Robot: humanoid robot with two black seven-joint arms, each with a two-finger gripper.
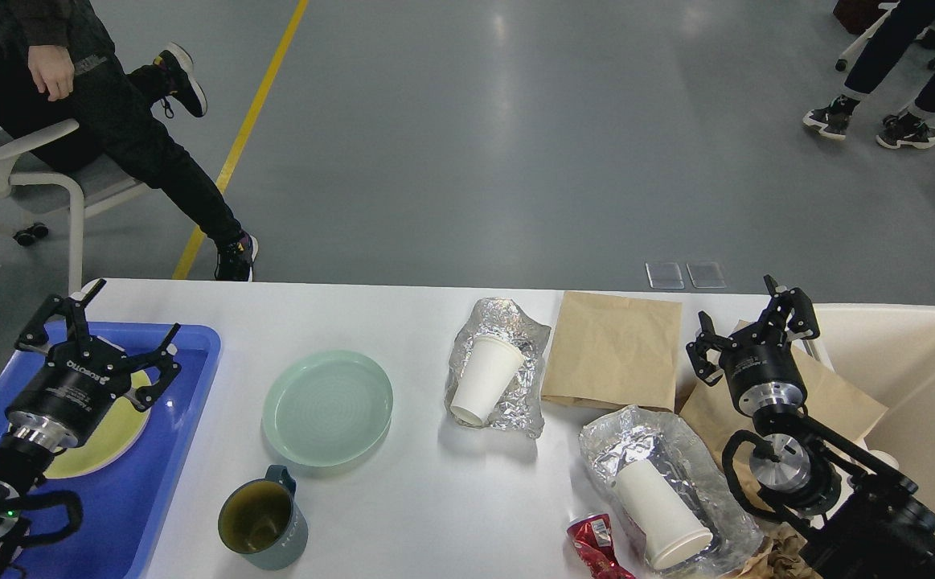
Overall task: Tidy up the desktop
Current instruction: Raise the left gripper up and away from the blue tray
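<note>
White desk (403, 498) spans lower view. Left gripper (97, 334) over blue tray (153, 482), jaws spread, empty; yellow plate (109, 446) beneath. Green plate (328, 407) and dark mug (262, 527) left of centre. Two white paper cups (483, 378) (664, 511) lying on foil sheets. Brown paper bag (613, 350) flat. Right gripper (752, 326) near cream bin (917, 362), jaws spread, empty. Red wrapper (596, 543) at near edge.
</note>
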